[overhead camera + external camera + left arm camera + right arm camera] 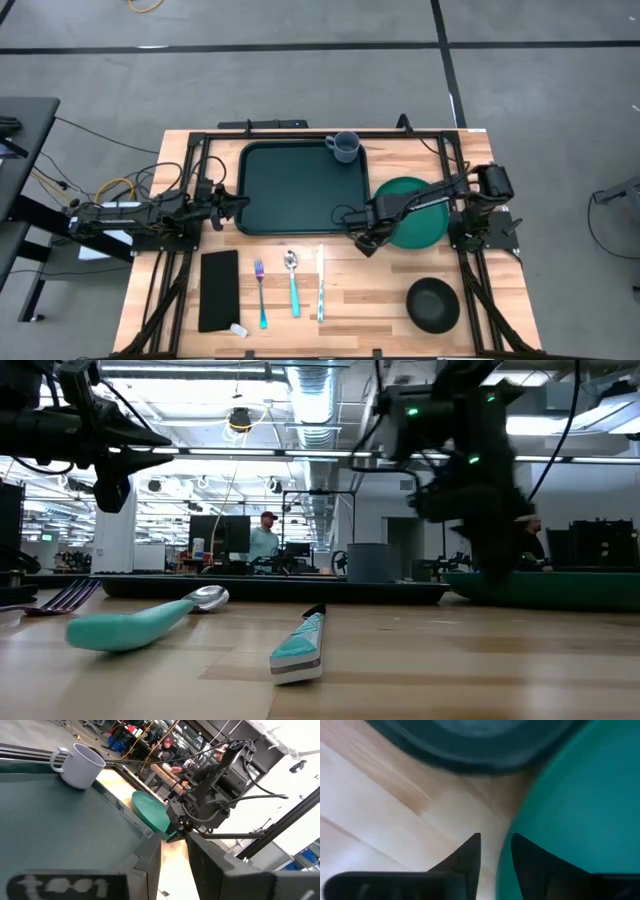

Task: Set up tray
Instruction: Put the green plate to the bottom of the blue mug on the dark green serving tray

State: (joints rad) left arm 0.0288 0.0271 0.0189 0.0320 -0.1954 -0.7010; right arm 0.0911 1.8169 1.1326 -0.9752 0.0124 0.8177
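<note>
The dark green tray [300, 185] lies flat on the table's far middle, with a grey mug [345, 146] standing in its far right corner. A round green plate [415, 215] lies on the table to the tray's right. My right gripper [362, 238] points down at the plate's near left rim [506, 855], slightly open. One finger [535, 862] is over the plate's inside and the other [470, 852] is over the bare wood outside. My left gripper [238, 205] is part open, level, high above the tray's left rim [150, 840]. My right gripper stands astride the plate's near left rim [506, 855] from above. Wood shows between the outer finger and the rim. I cannot tell whether the inner finger touches the plate. My left gripper is above the tray's left rim, and it does not touch it.
Along the near side lie a black napkin [220, 290], a teal fork [260, 293], a teal spoon [292, 283] and a teal knife [320, 285]. A black bowl [432, 304] stands at the near right. People show in the room beyond the table.
</note>
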